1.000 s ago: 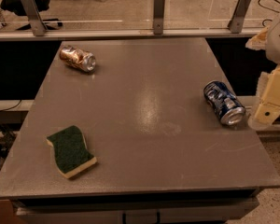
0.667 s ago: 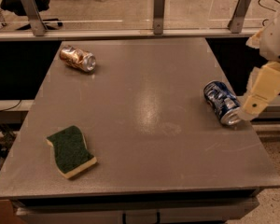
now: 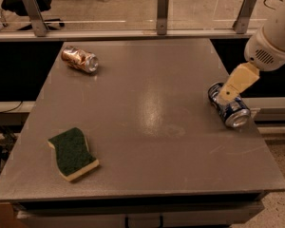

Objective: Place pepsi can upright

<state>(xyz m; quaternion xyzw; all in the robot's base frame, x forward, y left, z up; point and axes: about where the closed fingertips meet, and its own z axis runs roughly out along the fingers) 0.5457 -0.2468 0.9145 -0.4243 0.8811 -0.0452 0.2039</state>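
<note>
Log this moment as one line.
gripper: at pepsi can far end | pepsi can: lying on side, right edge of table | upright: not yet

gripper (image 3: pixel 225 97) at pepsi can (image 3: pixel 234 115), table (image 3: pixel 147 75) right edge; sponge (image 3: pixel 72 153) front-left

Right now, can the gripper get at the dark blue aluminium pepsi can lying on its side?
Probably yes. The gripper hangs right over the dark blue aluminium pepsi can near the grey table's right edge, with nothing between them; the copper-brown can and green sponge lie far off.

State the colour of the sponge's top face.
The sponge is dark green, camera view; gripper at the blue can.
</note>
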